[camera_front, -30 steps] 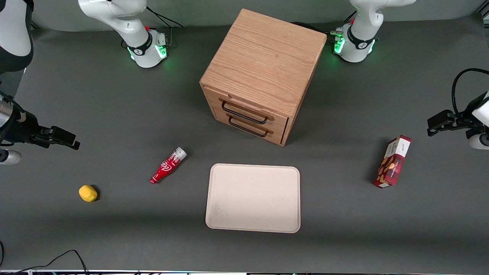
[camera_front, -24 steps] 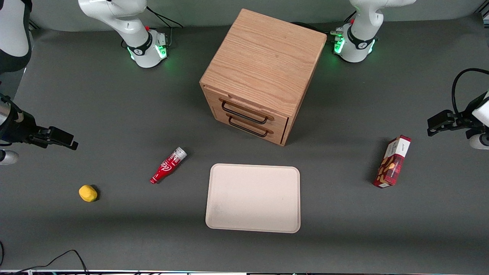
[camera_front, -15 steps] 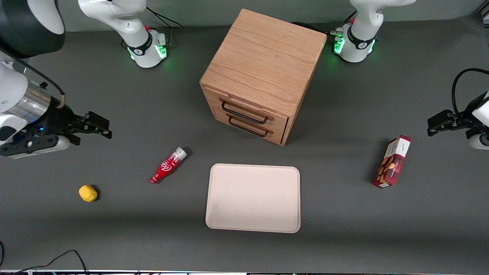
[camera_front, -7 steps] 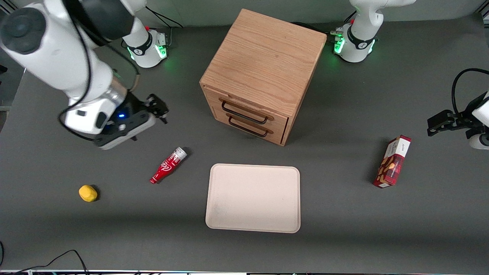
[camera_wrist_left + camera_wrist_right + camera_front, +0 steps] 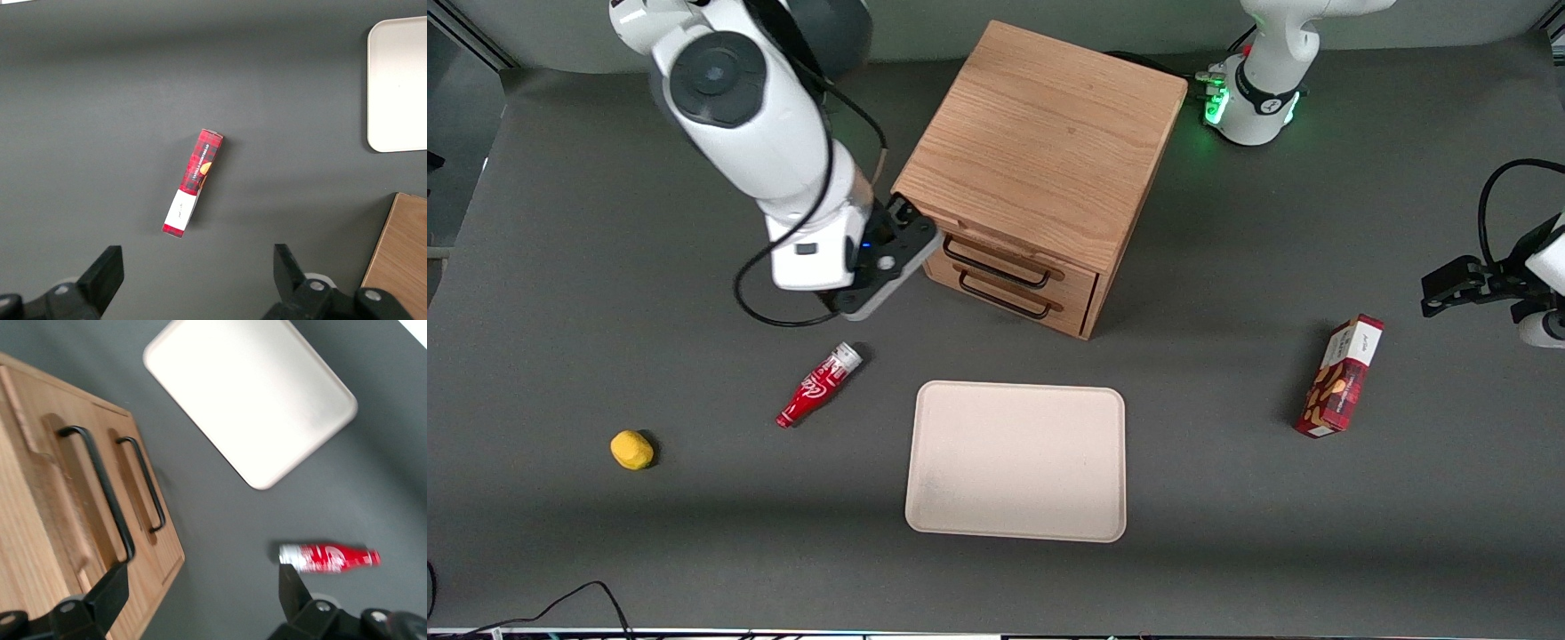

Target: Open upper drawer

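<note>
End effector fingers apart, gripping nothing | I have it at the cabinet's front corner | upper drawer handle just ahead, bar running crosswise to my approach

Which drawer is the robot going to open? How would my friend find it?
Find the big wooden cabinet mid-table. Its front has two drawers, each with a black handle; the open gripper hovers at that front's corner. The upper drawer is the higher one, just under the cabinet's top.
</note>
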{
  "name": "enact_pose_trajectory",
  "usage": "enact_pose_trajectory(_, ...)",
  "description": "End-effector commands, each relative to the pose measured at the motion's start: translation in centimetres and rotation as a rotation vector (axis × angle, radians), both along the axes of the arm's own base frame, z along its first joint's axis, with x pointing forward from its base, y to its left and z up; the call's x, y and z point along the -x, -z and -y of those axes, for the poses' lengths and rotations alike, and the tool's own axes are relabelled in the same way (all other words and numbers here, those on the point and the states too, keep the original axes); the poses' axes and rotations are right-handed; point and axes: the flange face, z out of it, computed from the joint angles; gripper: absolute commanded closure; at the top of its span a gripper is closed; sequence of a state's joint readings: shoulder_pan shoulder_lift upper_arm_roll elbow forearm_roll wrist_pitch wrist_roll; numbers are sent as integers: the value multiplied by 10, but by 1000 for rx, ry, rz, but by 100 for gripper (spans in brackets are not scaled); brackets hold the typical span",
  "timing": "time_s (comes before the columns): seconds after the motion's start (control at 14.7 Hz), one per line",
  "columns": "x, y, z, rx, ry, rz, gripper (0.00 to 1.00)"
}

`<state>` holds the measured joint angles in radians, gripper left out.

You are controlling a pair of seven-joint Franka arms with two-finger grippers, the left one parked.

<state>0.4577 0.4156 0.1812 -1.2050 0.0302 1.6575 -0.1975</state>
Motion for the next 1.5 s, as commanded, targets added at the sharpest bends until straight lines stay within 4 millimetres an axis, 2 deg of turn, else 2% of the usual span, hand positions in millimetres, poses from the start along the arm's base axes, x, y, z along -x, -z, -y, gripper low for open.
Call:
enact_pose_trajectory(0.0,-11,15,-24,-68,-104,7,0)
enact_pose_trajectory(0.41,-15,55,-55,-179,-185,-32,0)
enact_pose_trajectory(0.55,-17,70,-55,-221,-209,-77,0)
enact_pose_trajectory(0.61,-18,71,-54,-239,-222,-86,0)
enact_pose_trajectory(0.82,-17,96,-51,-227,-239,-135,0)
enact_pose_trajectory(1.09,-13,114,-50,-254,-271,-183,0)
enact_pose_trajectory(1.36,-13,121,-49,-255,-268,-193,0)
enact_pose_trajectory(1.43,-14,128,-50,-253,-269,-202,0)
